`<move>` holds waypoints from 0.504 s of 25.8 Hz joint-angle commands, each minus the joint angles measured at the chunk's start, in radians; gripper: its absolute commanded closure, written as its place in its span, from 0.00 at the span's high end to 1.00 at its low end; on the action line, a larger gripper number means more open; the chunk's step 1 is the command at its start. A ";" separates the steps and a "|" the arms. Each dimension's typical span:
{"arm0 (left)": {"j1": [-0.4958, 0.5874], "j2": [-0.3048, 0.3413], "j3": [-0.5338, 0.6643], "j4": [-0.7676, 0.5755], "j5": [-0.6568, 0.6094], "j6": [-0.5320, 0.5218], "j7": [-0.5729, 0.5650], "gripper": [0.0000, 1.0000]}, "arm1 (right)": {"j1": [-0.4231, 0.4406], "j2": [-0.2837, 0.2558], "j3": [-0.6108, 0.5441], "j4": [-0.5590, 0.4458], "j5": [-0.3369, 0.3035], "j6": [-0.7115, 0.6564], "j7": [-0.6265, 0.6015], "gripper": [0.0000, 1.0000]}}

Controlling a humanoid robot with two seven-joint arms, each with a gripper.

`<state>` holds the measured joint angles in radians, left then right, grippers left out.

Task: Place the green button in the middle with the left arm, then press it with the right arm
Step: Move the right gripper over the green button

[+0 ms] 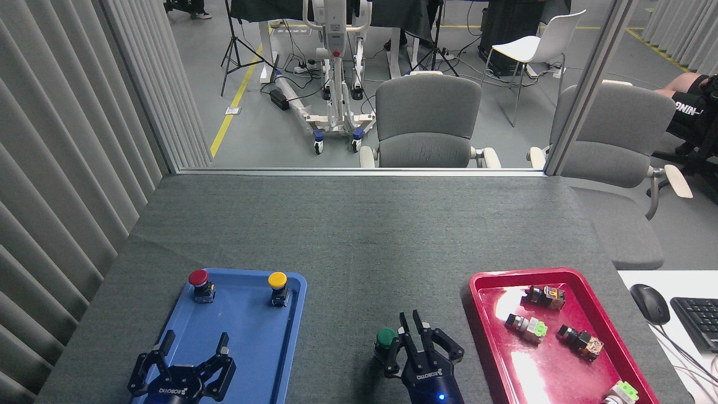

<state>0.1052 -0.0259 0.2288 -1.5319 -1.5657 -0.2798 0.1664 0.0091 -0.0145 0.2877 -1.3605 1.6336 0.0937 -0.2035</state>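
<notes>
The green button [386,338] stands upright on the bare dark grey tabletop [359,247], in the middle between the two trays. My right gripper [411,322] sits just to the button's right, its fingers drawn together and shut, with the left side of the hand overlapping the button's base. I cannot tell whether it touches the cap. Over the near end of the blue tray [247,348], far left of the button, my left gripper [195,342] is open and holds nothing.
A red button [198,278] and a yellow button [277,279] stand at the blue tray's far end. The red tray [487,336] at the right holds several switch parts. A mouse [649,303] and keyboard [698,320] lie on a white desk beyond it.
</notes>
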 commanded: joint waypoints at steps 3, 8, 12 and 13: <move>-0.044 -0.017 0.056 0.019 0.001 -0.013 0.002 1.00 | -0.031 0.011 0.045 0.047 0.011 0.000 0.033 0.17; -0.062 -0.002 0.055 0.039 0.013 -0.022 0.002 1.00 | -0.029 0.013 0.047 0.055 0.034 -0.002 0.044 0.15; -0.062 0.012 0.055 0.062 0.032 -0.028 -0.001 1.00 | -0.029 0.013 0.047 0.058 0.034 -0.006 0.050 0.15; -0.062 0.015 0.055 0.064 0.038 -0.028 -0.001 1.00 | -0.029 0.013 0.047 0.063 0.034 -0.008 0.050 0.15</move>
<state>0.0442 -0.0208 0.2836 -1.4812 -1.5428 -0.3059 0.1690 -0.0202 -0.0019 0.3340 -1.3042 1.6663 0.0898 -0.1551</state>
